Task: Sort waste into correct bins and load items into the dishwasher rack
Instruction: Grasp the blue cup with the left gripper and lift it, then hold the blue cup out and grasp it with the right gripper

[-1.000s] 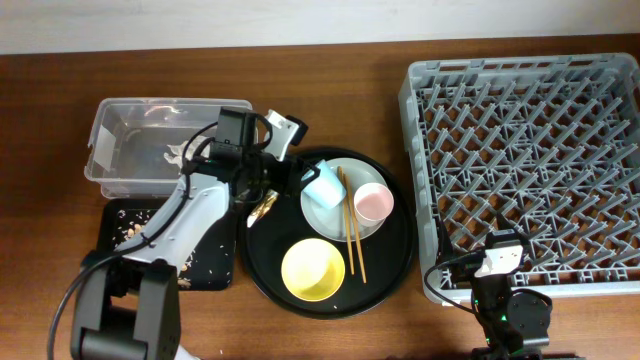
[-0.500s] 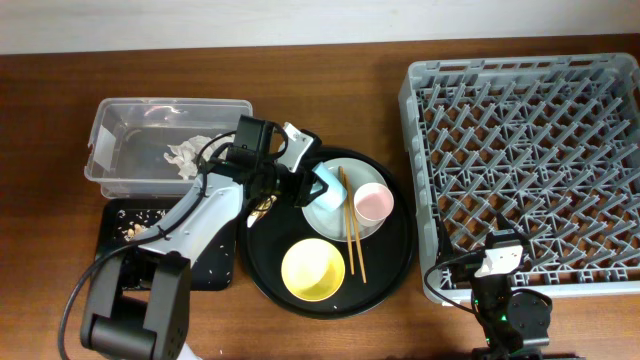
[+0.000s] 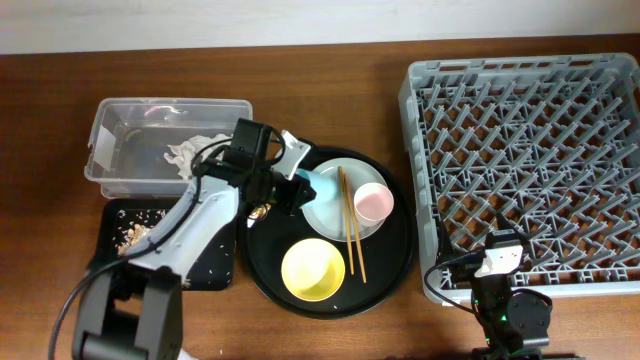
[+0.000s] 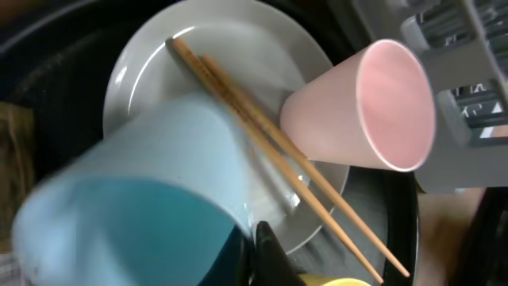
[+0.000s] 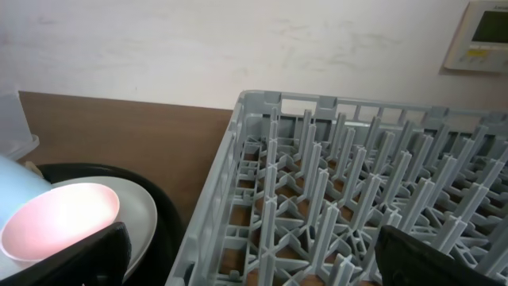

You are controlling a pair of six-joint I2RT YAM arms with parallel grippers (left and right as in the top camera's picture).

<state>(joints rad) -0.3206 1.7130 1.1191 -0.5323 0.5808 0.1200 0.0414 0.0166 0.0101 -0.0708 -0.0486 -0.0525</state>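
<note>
Cup (image 3: 322, 184), blue, lay tipped on the pale plate (image 3: 326, 216), left of the chopsticks (image 3: 351, 228); my left gripper (image 3: 295, 190) clenched its rim from the left. Dishwasher rack (image 3: 520, 170) sat well right, nearer my right gripper (image 5: 254, 264), jaws wide apart.

Large round black tray (image 3: 392, 256), brown wooden table (image 3: 330, 100), pale wall (image 5: 238, 40), beige wall panel (image 5: 484, 32)
</note>
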